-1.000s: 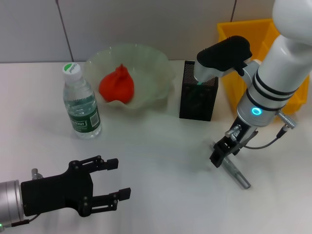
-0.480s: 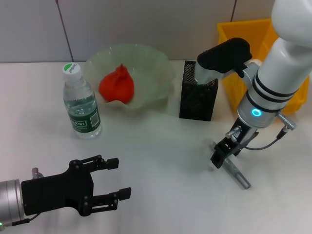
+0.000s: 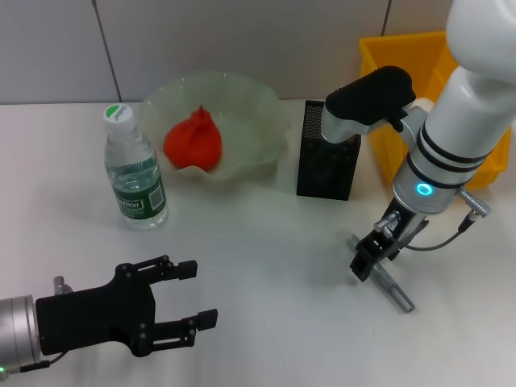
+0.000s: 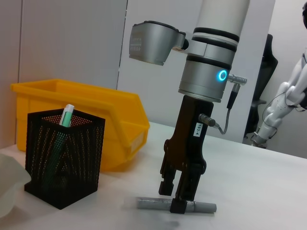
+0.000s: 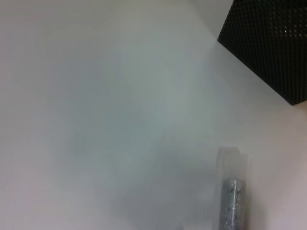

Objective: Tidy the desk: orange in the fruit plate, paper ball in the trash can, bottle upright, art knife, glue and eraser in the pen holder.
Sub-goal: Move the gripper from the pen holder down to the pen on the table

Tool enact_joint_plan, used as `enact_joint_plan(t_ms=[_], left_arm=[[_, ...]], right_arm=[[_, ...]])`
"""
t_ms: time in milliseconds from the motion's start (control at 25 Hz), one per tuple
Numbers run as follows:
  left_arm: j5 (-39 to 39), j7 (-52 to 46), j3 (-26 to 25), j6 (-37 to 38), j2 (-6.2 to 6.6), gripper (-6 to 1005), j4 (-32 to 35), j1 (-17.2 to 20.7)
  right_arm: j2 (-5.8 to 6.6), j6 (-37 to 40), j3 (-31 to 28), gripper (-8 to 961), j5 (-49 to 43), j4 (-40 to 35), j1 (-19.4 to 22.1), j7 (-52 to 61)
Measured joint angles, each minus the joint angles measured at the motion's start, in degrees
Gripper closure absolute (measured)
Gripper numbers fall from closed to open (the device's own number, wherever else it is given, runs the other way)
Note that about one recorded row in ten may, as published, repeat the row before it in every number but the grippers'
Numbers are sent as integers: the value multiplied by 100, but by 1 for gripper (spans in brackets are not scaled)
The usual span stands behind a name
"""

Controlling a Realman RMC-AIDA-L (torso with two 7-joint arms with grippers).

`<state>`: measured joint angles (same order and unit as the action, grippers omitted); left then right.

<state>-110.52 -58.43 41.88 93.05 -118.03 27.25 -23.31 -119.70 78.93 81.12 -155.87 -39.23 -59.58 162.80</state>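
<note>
- The right pincer [image 3: 367, 260] is lowered over a grey pen-like stick [image 3: 390, 285] lying flat on the white surface [image 3: 266, 266]; in the left wrist view the pincer [image 4: 178, 194] has its fingers set apart astride the stick [image 4: 176, 205], not clenched on it.
- Whether the fingers touch the stick cannot be told.
- The stick is found in front of the black mesh holder [image 3: 328, 163], well apart from it.
- A green-and-white stick [image 4: 66, 115] is seen standing tilted inside the holder [image 4: 63, 163].
- The yellow bin [image 3: 431, 97] is placed just beside and behind the holder, on the robot's right.
- The orange [image 3: 193, 140] is seen lying in the pale plate [image 3: 242, 105], behind the middle of the surface.
- The bottle [image 3: 134, 172] stands upright just beside the plate, on the robot's left.
- The left pincer [image 3: 177, 308] is held low at the near left edge, its fingers spread and nothing between them.
</note>
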Motion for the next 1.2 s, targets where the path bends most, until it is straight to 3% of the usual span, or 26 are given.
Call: enact_joint_plan(t_ms=[1200], left_arm=[[4,-1,-5,-3,0,211,0,3]], right_arm=[[0,-62,69,446,14,29,-31,-21]])
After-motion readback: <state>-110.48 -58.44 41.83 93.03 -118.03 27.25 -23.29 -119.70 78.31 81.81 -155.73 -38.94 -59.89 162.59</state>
